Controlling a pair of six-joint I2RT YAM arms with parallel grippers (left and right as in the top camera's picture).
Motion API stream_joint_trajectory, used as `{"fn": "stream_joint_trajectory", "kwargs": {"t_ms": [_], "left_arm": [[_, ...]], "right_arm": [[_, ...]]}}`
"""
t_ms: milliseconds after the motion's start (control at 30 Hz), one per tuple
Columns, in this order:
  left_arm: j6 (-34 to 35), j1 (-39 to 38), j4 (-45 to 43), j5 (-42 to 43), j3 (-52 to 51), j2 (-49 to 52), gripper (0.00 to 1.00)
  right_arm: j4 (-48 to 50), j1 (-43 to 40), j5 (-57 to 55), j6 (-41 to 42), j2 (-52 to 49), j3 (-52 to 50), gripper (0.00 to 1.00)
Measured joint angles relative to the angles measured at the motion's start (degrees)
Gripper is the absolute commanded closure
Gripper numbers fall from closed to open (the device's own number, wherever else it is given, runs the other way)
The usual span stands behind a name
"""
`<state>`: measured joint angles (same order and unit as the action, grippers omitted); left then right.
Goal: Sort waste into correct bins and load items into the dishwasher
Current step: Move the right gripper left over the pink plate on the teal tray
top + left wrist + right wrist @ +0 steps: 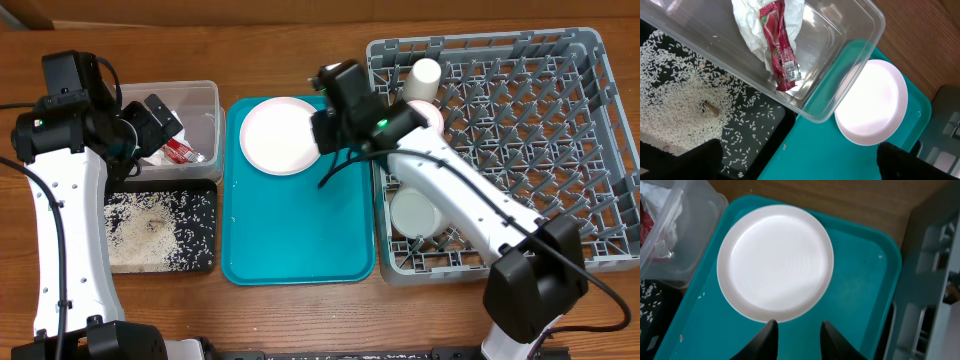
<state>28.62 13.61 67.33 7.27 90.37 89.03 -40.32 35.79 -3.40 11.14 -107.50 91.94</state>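
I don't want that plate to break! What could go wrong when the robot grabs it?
The pink plate lies flat on the teal tray, so the open right jaws might slip off its thin rim. Pushed sideways, it could bump the clear tub.

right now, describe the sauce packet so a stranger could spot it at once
Start at the teal tray in the middle, then go to the clear tub left of it. Inside, partly on the crumpled white napkin, lies the sauce packet: the only red thing there.
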Motion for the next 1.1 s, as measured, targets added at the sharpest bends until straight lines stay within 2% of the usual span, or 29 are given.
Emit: {"fn": "stream_joint_trajectory", "kwargs": {"t_ms": [200,600,1100], "left_arm": [[-0.02,0.0,0.0,0.0,0.0,0.0,0.0],[0.0,0.0,-0.02,0.0,0.0,0.0,0.0],[0.0,0.0,0.0,0.0,0.0,0.0,0.0]], "right_arm": [[4.74,0.79,-5.09,0.9,-2.58,0.02,0.66],[14.62,0.57,-6.69,0.92,-18.1,0.11,0.66],[16.79,0.2,-6.71,0.92,-21.49,0.11,0.67]]}}
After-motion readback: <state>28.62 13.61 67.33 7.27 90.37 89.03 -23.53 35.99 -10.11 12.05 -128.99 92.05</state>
